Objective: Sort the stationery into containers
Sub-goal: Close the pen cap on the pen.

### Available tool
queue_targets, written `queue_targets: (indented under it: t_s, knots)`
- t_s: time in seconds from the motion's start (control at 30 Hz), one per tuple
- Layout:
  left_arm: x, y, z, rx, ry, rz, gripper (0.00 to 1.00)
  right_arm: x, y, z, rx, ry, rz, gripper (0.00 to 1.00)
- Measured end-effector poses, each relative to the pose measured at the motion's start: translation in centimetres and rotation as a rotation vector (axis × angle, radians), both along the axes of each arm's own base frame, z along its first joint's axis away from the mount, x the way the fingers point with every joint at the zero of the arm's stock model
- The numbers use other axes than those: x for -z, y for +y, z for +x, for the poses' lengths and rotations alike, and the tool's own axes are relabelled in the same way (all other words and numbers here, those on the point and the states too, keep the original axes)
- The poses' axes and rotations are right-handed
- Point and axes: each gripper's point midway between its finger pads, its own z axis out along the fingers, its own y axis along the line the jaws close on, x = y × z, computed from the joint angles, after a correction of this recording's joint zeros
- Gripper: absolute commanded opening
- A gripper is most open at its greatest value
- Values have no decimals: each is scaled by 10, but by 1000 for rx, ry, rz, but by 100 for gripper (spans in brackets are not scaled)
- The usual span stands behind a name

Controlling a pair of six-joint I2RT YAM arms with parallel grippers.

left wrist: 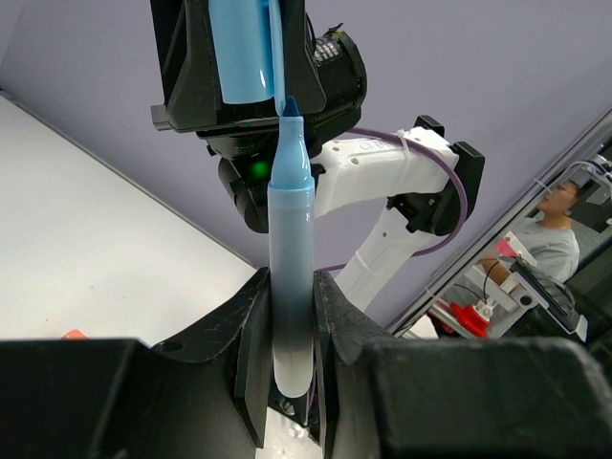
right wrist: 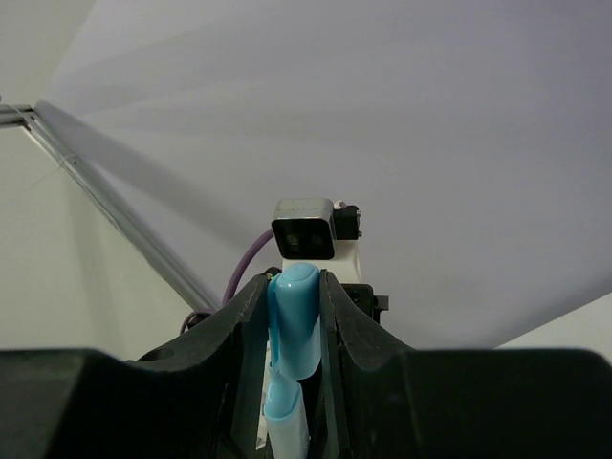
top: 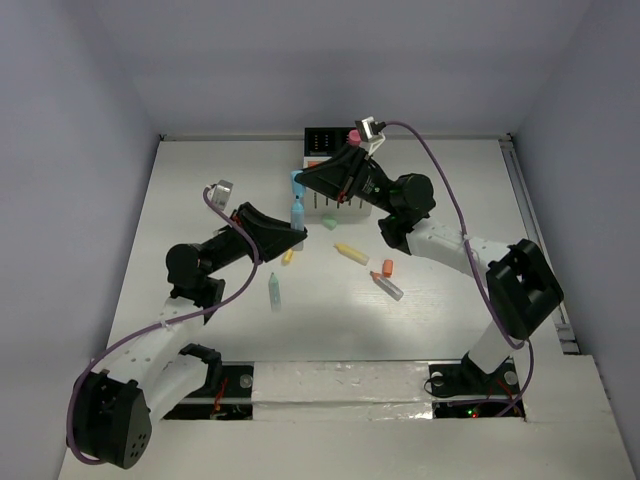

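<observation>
My left gripper is shut on the body of a blue highlighter and holds it upright above the table. Its tip is bare. My right gripper is shut on the highlighter's blue cap, right above the tip. The organizer of white and black compartments stands at the back, partly hidden by the right arm, with a pink item sticking out. Loose on the table lie a yellow highlighter, a green highlighter and an orange one.
An orange cap, a small yellow piece and a small green piece lie mid-table. White walls enclose the table on three sides. The two arms meet left of the organizer.
</observation>
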Motion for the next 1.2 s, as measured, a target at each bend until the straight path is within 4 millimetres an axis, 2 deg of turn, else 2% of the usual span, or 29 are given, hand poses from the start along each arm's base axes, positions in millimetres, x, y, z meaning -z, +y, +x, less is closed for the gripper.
queue_targets:
  t_s: [0.47, 0.83, 1.2]
  knots:
    - [3, -2, 0, 1, 8, 8, 0, -3, -1, 3, 16, 7, 14, 0]
    - [7, -2, 4, -12, 19, 18, 0, -6, 2, -5, -4, 5, 26, 0]
    - [2, -1, 7, -39, 9, 20, 0, 9, 3, -7, -3, 28, 17, 0]
